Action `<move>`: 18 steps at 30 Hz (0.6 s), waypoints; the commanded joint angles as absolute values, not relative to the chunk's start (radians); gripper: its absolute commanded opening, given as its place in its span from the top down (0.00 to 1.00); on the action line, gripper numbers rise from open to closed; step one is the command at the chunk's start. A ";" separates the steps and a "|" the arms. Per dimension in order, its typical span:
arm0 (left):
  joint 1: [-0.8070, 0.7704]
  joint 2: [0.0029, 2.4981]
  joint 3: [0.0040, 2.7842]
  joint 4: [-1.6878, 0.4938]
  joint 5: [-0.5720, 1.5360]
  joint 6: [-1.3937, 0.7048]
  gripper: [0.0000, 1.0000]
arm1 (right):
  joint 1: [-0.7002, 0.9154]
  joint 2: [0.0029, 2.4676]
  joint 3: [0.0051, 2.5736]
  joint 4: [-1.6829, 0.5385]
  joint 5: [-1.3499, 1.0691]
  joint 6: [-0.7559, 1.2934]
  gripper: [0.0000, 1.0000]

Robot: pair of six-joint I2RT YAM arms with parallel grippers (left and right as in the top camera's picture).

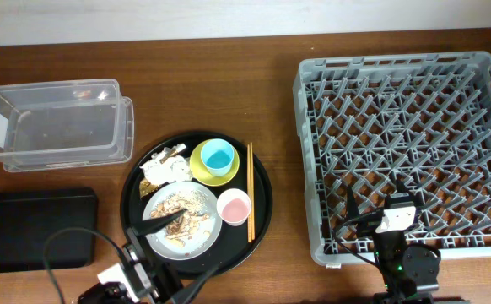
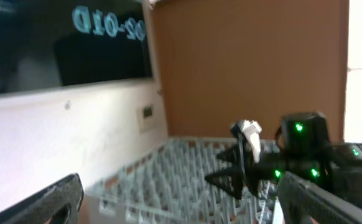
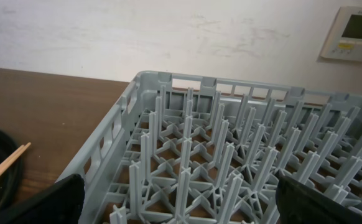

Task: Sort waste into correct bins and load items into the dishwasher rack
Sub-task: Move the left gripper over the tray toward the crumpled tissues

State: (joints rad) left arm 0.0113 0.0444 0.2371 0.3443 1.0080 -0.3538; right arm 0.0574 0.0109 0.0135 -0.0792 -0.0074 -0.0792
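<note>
Both spread wide: left tool (image 2: 178,186), right tool (image 3: 178,186).

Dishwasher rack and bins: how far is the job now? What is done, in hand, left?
Done: nothing; the dishwasher rack, clear box and black rectangular tray are empty. In hand: nothing; left gripper and right gripper are open and empty. Left: everything; wrappers, food scraps on the plate, blue cup on the saucer, pink cup and chopsticks all sit on the round black tray.

Bare table (image 1: 283,127) strip between round black tray (image 1: 262,203) and dishwasher rack (image 1: 304,152); pegs (image 1: 397,127) fill rack floor; clear box (image 1: 56,127) open-topped.
</note>
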 commanded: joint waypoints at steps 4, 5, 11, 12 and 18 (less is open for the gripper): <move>0.009 0.302 0.555 0.225 0.926 -0.208 0.01 | 0.050 0.004 0.006 -0.081 0.001 -0.077 0.02; 0.009 0.365 0.622 0.153 0.926 -0.178 0.01 | 0.050 0.004 0.006 -0.081 0.001 -0.077 0.02; 0.009 0.757 1.064 -0.505 0.902 0.073 0.01 | 0.050 0.004 0.006 -0.081 0.001 -0.077 0.02; 0.009 0.815 1.125 -0.568 0.902 0.073 0.01 | 0.050 0.004 0.006 -0.081 0.001 -0.077 0.02; 0.009 0.978 1.225 -0.616 0.915 0.073 0.01 | 0.050 0.004 0.006 -0.081 0.001 -0.077 0.02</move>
State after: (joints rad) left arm 0.0105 0.9386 1.1824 -0.6098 0.9161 0.0345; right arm 0.0574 0.0109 0.0135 -0.0788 -0.0071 -0.0792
